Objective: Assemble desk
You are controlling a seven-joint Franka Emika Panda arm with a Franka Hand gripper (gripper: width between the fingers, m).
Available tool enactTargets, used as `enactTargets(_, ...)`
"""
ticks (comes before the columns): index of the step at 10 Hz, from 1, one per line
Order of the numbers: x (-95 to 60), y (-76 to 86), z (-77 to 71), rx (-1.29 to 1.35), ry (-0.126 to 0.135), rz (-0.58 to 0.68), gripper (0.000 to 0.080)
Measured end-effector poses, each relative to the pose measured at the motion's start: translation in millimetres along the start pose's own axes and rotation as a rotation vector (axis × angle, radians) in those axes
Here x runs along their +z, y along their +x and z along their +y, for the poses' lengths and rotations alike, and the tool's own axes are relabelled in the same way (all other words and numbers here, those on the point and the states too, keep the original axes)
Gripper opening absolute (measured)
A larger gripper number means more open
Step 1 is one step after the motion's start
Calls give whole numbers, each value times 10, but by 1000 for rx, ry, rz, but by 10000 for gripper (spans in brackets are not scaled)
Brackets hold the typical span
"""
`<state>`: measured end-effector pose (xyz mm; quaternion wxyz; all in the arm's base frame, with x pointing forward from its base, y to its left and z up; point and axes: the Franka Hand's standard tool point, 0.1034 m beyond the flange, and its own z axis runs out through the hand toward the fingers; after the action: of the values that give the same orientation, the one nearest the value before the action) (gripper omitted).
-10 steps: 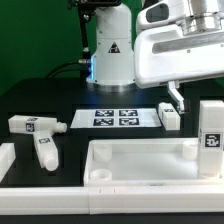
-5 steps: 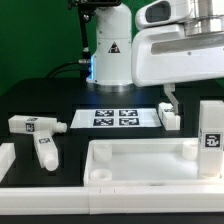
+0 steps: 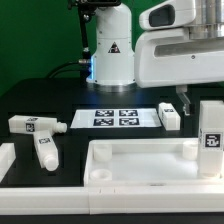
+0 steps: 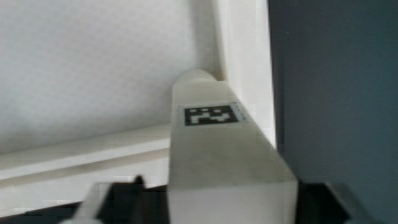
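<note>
In the wrist view a white desk leg [image 4: 222,160] with a square tag [image 4: 210,115] runs out from between my dark fingers [image 4: 128,205]. Both jaws stand open at its sides, so my gripper [image 4: 217,198] is not shut on it. Past its far end lies a corner of the rimmed tabletop [image 4: 107,60]. In the exterior view my gripper [image 3: 181,104] reaches down beside the short leg [image 3: 170,118] lying at the marker board's right end; only one finger shows. The tabletop [image 3: 140,146] lies in front. Another tagged leg [image 3: 210,128] stands upright at the right, and two legs [image 3: 35,125] [image 3: 45,152] lie at the left.
The marker board [image 3: 115,117] lies behind the tabletop, with the robot base [image 3: 108,55] further back. A long white border rail [image 3: 100,205] runs along the front edge, with a piece of it [image 3: 5,155] at the exterior view's left.
The hand and its visible finger turned, while the hand stayed in about the same place. The legs and the tabletop have stayed where they were.
</note>
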<state>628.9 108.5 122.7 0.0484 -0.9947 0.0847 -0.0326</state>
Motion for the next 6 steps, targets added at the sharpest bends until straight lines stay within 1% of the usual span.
enactTargets(1,1,-3,-9,115,5,-2,284)
enactTargets(2,2,-4,-11,158,5,-2,284)
enactTargets(4,4,-5,-10,334,5,-3,284)
enactTargets(5,11,-18,-23,490,2,-6,284)
enactTargets(6,15,-22,-29,650,7,-12,284)
